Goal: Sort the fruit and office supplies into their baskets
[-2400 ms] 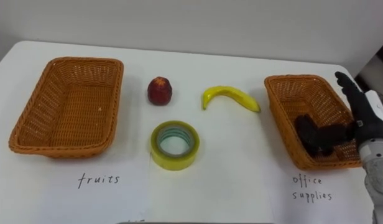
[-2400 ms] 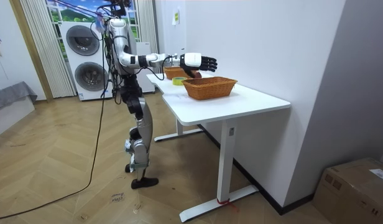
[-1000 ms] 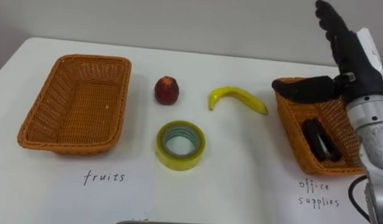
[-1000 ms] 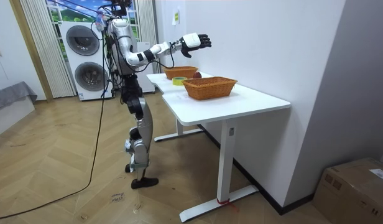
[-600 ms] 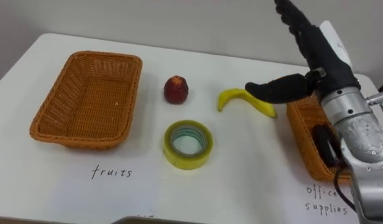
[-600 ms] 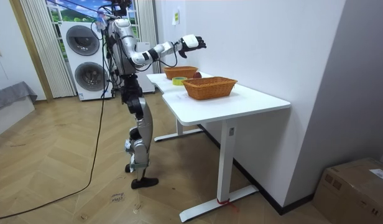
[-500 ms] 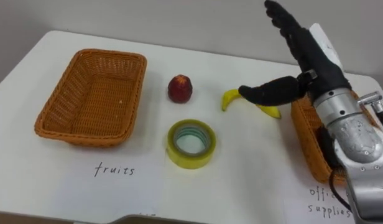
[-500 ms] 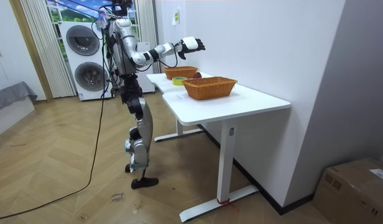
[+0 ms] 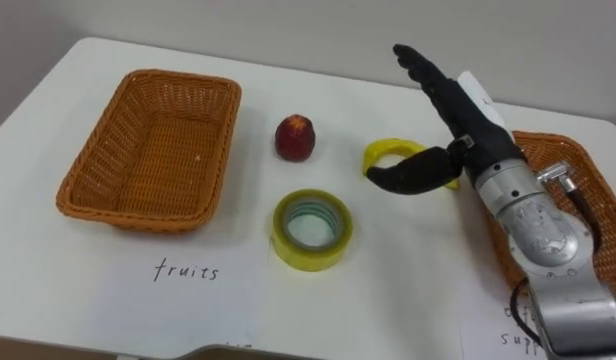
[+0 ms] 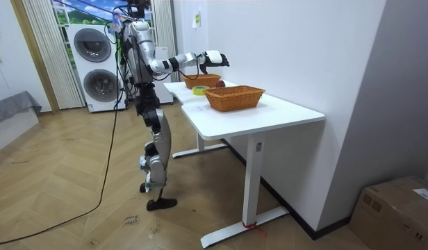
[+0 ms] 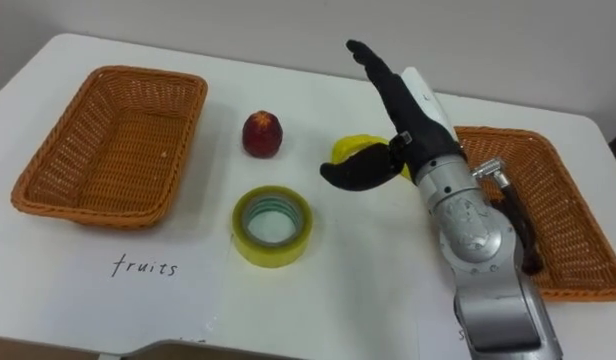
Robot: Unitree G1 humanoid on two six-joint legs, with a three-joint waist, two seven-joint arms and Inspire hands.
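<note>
- Right hand (image 9: 470,128): fingers (image 9: 425,66) straight and close together, pointing away from the robot toward the far edge of the table (image 9: 418,275). The thumb (image 9: 400,179) is set out sideways toward the robot's left. The hand is released and grasps nothing.
- Hand against the banana (image 9: 386,150): the thumb and palm lie over it in both eye views and hide its right part. Only the yellow left end and a stretch of the curved back show. Whether the thumb touches the fruit cannot be told.
- Banana: on the table top, between the peach (image 9: 295,137) and the right basket (image 9: 560,146), in no basket.
- Peach: on the table, just right of the left basket (image 9: 148,212) and apart from it.
- Tape (image 9: 311,229): a yellow roll lying flat, hole up, nearer the robot than the peach and banana, touching neither.
- Left basket: wicker, at the robot's left.
- Right basket: wicker, at the robot's right, partly covered by the right forearm that comes in from the lower right.
- Room view: the robot stands upright at the end of the table at the room view's left, its right arm stretched out level above the table. The hand (image 10: 214,59) is held over the table between the far basket and the one nearer the camera. Stacked washers (image 10: 96,62) stand behind the robot.
</note>
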